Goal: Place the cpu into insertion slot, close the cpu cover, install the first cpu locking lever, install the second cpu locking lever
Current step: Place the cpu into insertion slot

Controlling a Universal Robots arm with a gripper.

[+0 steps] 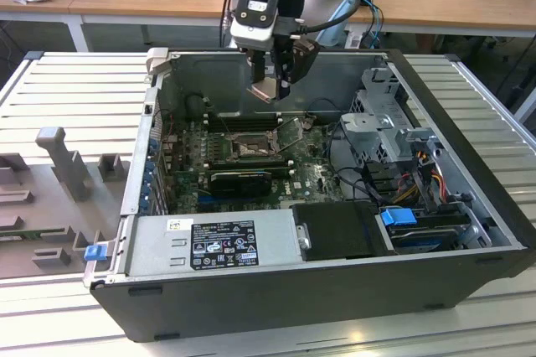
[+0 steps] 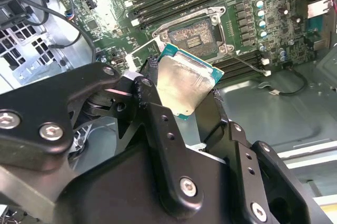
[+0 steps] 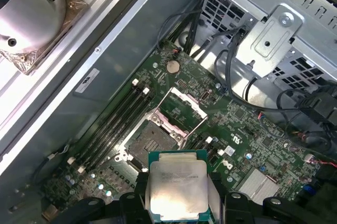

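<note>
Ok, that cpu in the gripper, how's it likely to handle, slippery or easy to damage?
The cpu looks like a thin rigid plate, so it is probably stiff and light. Its top face appears smooth and shiny, and the gripper pinches it by its edges, so it could slip or twist. Held in the air over the motherboard, a drop might damage it.

No print is reading clearly anywhere. In the exterior view a black label crowded with white lettering is sitting on the silver power supply, at six o'clock from the motherboard, with a small white sticker lying at the label's ten o'clock. In the first wrist view faint engraved lines are showing on the cpu and a white strip label is sticking to the case wall, both illegible.
</note>
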